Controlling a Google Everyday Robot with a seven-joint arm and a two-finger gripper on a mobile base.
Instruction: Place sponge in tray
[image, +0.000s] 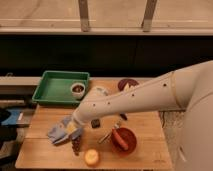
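A small yellow sponge (73, 128) is seen at the arm's tip, where the gripper (74, 133) is raised over the wooden table's (145, 150) left part. The green rectangular tray (50, 94) is set flat at the table's back left, apart from the sponge.

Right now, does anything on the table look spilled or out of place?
Nothing spilled. A blue cloth lies crumpled on the left side of the table beside the gripper, and a small bowl already sits in the green tray.
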